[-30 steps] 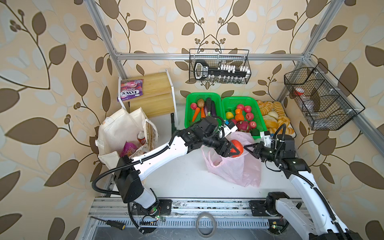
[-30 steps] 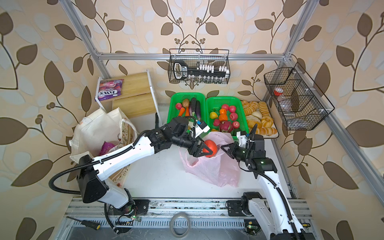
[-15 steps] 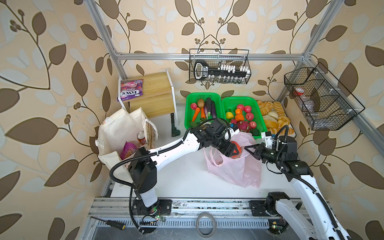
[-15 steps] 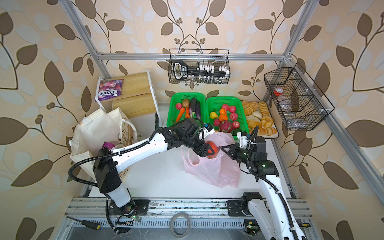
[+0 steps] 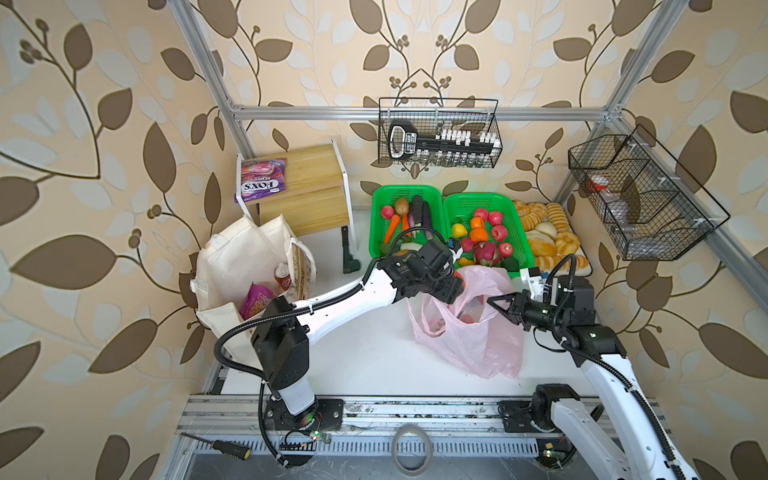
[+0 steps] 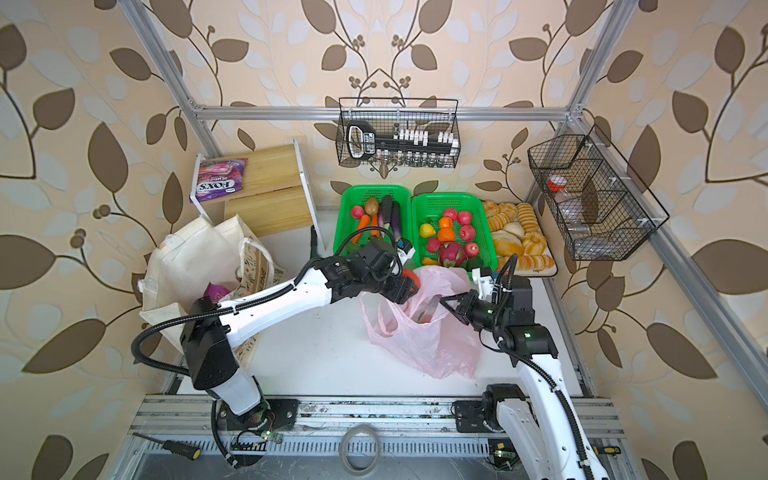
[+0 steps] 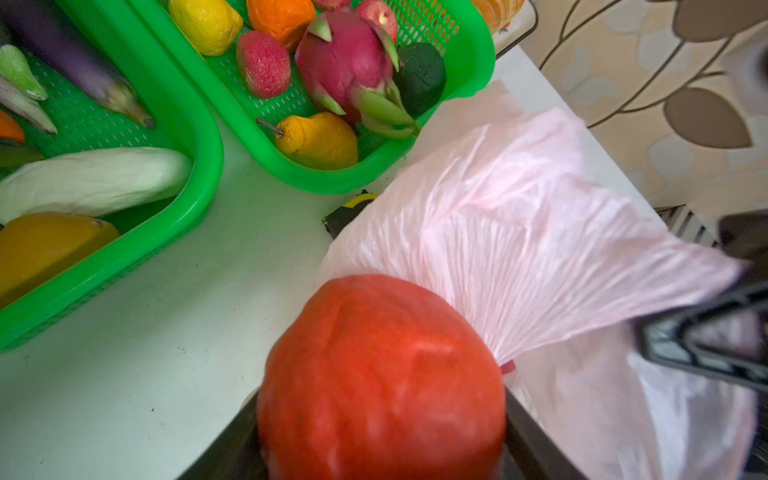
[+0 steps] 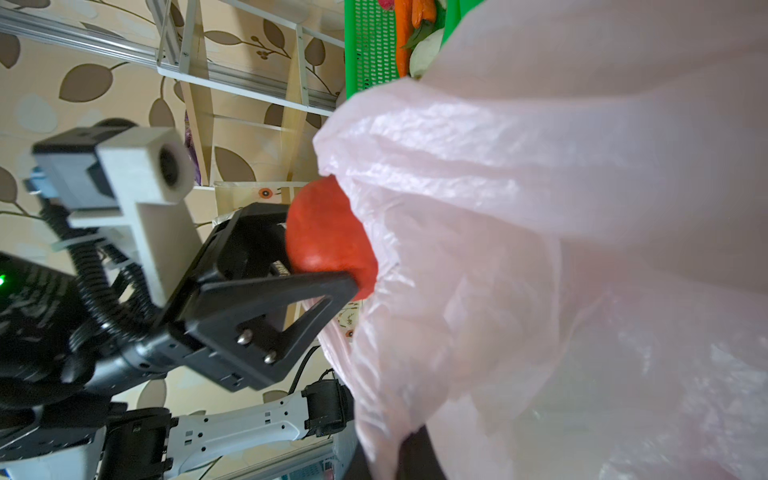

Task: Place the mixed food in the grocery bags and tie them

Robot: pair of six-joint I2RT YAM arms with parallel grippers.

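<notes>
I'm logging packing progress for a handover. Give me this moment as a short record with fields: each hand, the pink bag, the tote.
left hand: grips red vegetable at the rim of the pink bag
right hand: shut on pink bag's edge, holding it open
pink bag: mouth open, not tied
canvas tote: upright, holds red can and purple packet

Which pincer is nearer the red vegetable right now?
Left. The left pincer grips the red vegetable at the pink bag's mouth; the right pincer pinches the bag's rim on the opposite side.
</notes>
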